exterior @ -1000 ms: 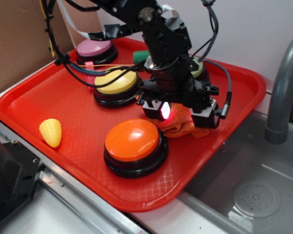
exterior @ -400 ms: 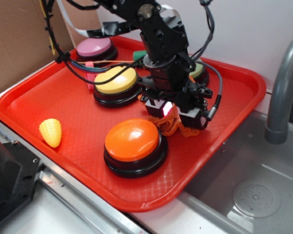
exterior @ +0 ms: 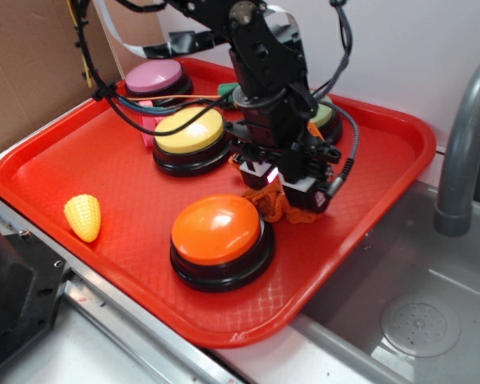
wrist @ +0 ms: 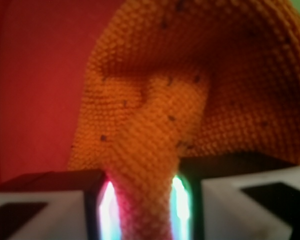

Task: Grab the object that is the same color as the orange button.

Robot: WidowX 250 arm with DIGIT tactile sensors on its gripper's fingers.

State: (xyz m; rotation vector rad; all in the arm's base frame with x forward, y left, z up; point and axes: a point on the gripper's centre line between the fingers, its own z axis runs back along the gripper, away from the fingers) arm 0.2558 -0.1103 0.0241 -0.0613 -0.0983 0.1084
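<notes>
One orange cloth fold pinched tight in the tool, just behind the orange button on the red tray. Tool has risen since a second ago, bunching the cloth upward; grab looks secured, lift underway.

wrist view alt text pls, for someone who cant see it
An orange knitted cloth with dark speckles fills the frame, a fold of it pinched between two glowing fingers at the bottom edge. A red tray shows behind it on the left.
</notes>
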